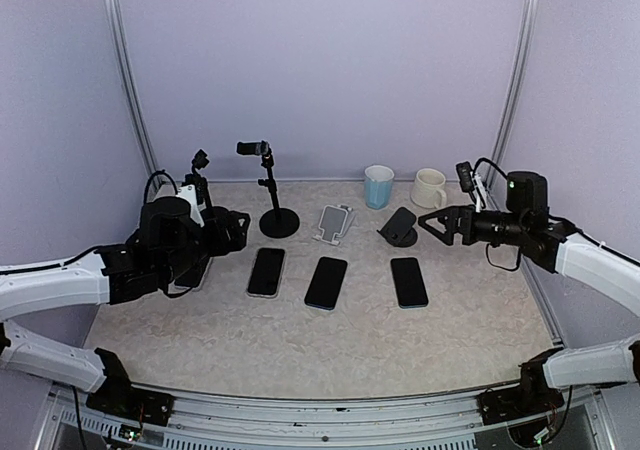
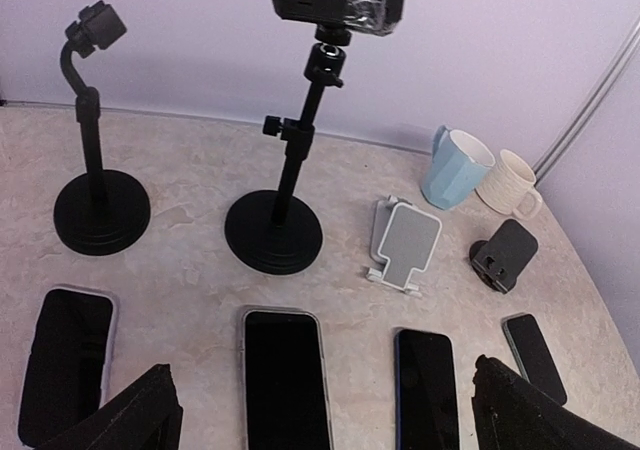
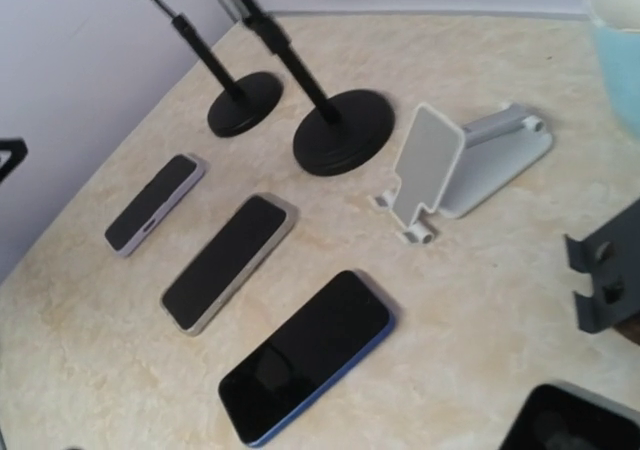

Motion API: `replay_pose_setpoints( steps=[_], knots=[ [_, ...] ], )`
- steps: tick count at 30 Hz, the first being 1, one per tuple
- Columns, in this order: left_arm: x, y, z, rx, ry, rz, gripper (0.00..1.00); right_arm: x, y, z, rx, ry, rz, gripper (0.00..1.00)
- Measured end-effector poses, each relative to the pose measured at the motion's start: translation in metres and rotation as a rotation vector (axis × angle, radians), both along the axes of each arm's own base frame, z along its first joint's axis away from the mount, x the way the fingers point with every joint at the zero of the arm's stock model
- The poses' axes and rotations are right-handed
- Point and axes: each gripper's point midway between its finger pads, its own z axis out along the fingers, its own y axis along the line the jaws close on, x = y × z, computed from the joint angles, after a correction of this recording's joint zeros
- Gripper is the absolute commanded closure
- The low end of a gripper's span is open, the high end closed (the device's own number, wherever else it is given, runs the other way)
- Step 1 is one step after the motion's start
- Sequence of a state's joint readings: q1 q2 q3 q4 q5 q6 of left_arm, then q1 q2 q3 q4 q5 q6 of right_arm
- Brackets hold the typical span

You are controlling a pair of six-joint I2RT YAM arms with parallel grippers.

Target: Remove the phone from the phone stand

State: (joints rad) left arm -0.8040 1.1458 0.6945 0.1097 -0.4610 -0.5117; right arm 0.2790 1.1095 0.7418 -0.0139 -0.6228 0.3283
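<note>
No phone sits on any stand. Several phones lie flat, screens up, in a row on the table: one partly under my left arm, then one, one and one. The two black pole stands, the white folding stand and the small black stand are all empty. My left gripper is wide open and empty; in the left wrist view its fingers flank the second phone. My right gripper is open and empty beside the small black stand.
A light blue cup and a cream mug stand at the back near the wall. Purple walls close in the back and sides. In the right wrist view the white stand and a blue-edged phone lie ahead.
</note>
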Motion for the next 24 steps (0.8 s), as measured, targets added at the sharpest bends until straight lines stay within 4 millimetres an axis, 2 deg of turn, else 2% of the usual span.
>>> replay_pose_setpoints(
  steps=[7, 11, 16, 19, 24],
  knots=[
    [0.001, 0.038, -0.005, 0.001, 0.033, 0.044, 0.01, -0.012, 0.034, -0.002, -0.019, -0.035, 0.043, 0.00],
    [-0.005, 0.052, -0.015, 0.004, 0.054, 0.056, 0.01, -0.024, 0.055, -0.021, -0.005, -0.016, 0.076, 0.00],
    [-0.016, 0.059, -0.039, 0.003, 0.099, 0.053, 0.01, -0.036, 0.075, -0.055, -0.018, 0.035, 0.109, 0.00],
    [-0.021, 0.062, -0.054, 0.011, 0.134, 0.056, 0.01, -0.037, 0.078, -0.067, -0.017, 0.054, 0.105, 0.00],
    [-0.022, 0.062, -0.057, 0.007, 0.146, 0.059, 0.01, -0.034, 0.079, -0.077, -0.006, 0.066, 0.092, 0.00]
  ],
)
